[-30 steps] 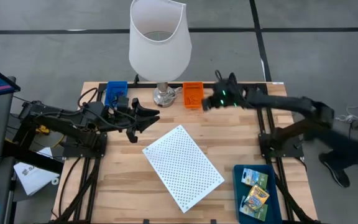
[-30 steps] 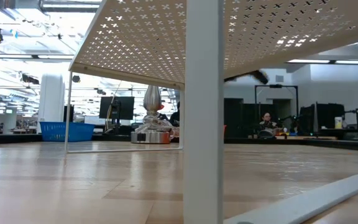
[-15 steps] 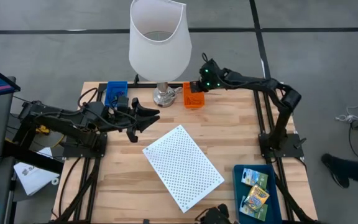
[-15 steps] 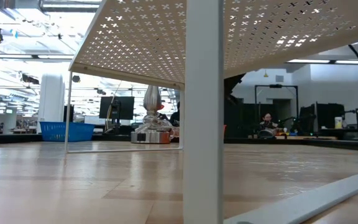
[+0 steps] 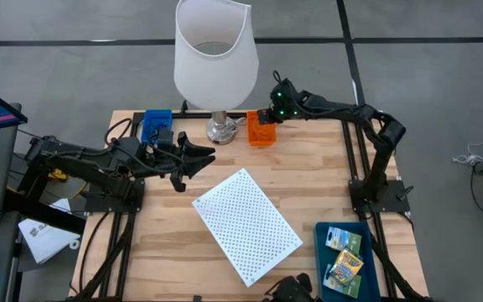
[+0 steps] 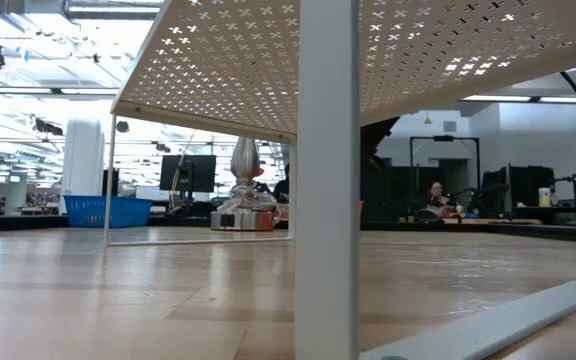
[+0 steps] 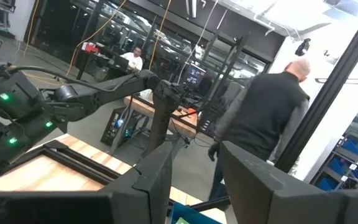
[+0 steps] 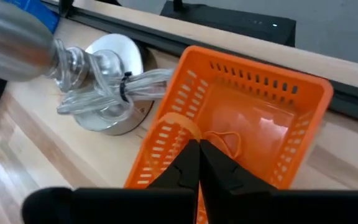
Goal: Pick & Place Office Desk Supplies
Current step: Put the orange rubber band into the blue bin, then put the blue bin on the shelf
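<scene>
A: From above, where does the right gripper sit?

B: At the far edge of the wooden desk, directly over the small orange slotted plastic basket, just beside the silver foot of the big white lamp; the right arm is plainly the nearer one; the left gripper waits over the desk's left half, near the small blue slotted basket, pointing towards the white perforated metal sheet.

A: And the two small colourful printed boxes?

B: Lying in the blue tray at the near right corner, well apart from both grippers.

A: The table-level camera?

B: Little help; the perforated sheet's underside fills it, with the blue basket and the lamp's foot far off; neither gripper is clear there.

A: The left wrist camera?

B: Its jaws stand parted, nothing between them; beyond is the room, with a person in a dark top standing past the desk.

A: The right wrist camera?

B: That one decides it; the jaws are pressed together to a point, aimed down into the orange basket; thin orange rubber bands lie on its floor just ahead of the tips; one orange loop curls up right at the tips and may be pinched, but I cannot tell for sure.

A: So the coming move?

B: My judgement: a short straight drop or lift over the basket.
</scene>
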